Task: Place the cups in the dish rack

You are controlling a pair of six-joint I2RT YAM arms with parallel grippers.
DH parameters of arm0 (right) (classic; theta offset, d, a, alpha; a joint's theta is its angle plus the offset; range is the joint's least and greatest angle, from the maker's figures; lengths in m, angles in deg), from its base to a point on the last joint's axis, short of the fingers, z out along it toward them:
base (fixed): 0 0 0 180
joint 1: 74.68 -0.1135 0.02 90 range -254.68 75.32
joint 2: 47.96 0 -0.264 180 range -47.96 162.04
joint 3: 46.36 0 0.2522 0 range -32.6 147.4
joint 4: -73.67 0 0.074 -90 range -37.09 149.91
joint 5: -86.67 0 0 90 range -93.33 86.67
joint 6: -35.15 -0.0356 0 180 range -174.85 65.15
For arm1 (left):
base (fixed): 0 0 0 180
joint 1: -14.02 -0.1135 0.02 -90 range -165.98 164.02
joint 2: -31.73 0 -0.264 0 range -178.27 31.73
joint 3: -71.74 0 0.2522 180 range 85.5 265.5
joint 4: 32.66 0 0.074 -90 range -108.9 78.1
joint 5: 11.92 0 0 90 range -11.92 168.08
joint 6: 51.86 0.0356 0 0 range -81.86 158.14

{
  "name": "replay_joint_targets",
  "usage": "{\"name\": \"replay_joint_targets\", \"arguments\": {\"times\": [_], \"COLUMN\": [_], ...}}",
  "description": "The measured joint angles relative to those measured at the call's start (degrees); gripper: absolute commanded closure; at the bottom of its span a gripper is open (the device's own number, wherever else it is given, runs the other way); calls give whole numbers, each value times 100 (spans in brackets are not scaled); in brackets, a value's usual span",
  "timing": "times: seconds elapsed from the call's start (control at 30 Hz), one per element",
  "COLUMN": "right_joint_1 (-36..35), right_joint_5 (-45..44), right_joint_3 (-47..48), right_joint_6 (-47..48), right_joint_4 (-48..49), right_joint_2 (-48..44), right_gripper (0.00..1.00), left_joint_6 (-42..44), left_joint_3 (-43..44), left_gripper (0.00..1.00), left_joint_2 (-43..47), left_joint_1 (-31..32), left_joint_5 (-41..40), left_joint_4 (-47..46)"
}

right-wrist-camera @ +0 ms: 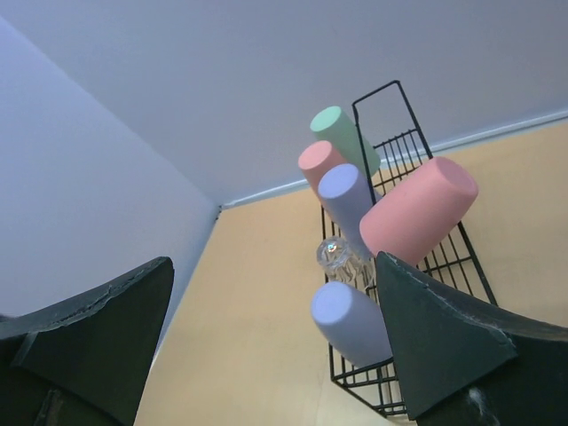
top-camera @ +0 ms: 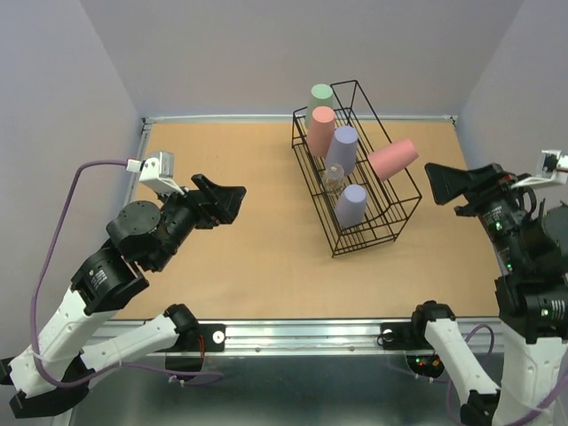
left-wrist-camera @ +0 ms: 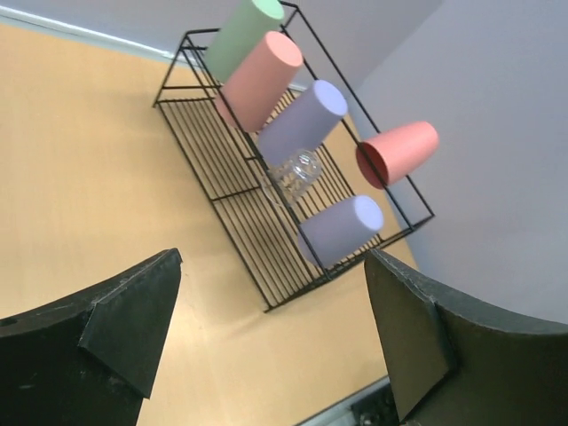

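Cups all in rack, both grippers empty

The dish rack (top-camera: 366, 234) stands on the table (top-camera: 248, 266), right of centre and towards the far side. Five cups line its middle, far to near: green cup (top-camera: 320, 94), salmon cup (top-camera: 320, 129), lavender cup (top-camera: 343, 148), clear cup (top-camera: 334, 177), second lavender cup (top-camera: 351, 204). Another salmon cup (top-camera: 394, 159) lies tilted on the rack's right side. The left gripper (top-camera: 232, 200) hangs well left of the rack, jaws spread wide, holding nothing. The right gripper (top-camera: 435, 185), just right of the rack, is equally wide and empty.

the pale green cup (left-wrist-camera: 232, 44) ran off the left wrist view's top edge; a corner of the dish rack (right-wrist-camera: 399, 144) was hidden behind the right gripper (right-wrist-camera: 273, 271)
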Motion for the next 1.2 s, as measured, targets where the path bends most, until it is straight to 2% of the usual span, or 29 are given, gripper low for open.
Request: {"name": "replay_joint_targets", "arguments": {"times": [0.2, 0.5, 0.7, 0.8, 0.93, 1.07, 1.2], "right_joint_1": [0, 0, 0, 0, 0, 0, 0], "right_joint_5": [221, 258, 367, 546, 817, 975, 997], "right_joint_3": [-498, -623, -623, -627, -682, -684, -682], "right_joint_6": [-129, -81, -35, -39, -20, 114, 227], "right_joint_4": [-103, -855, -1344, -1561, -1860, -2208, -2533], "right_joint_2": [-990, -1856, -1915, -2006, -2142, -2131, -2129], "right_gripper": [0, 0, 0, 0, 0, 0, 0], "left_joint_6": [315, 575, 1421, 1788, 2129, 2345, 2531], "left_joint_3": [-122, -1823, -3331, -3652, -3985, -4356, -4699], "left_gripper": [2, 1, 1, 1, 1, 1, 1], "left_joint_2": [-9, 868, 1751, 1932, 2024, 1947, 1397], "left_joint_1": [0, 0, 0, -7, -105, -341, -1021], "left_joint_5": [-780, -2664, -3560, -3810, -3825, -3471, -2868], "left_joint_4": [-216, -1032, -2033, -2428, -2833, -3198, -3694]}}
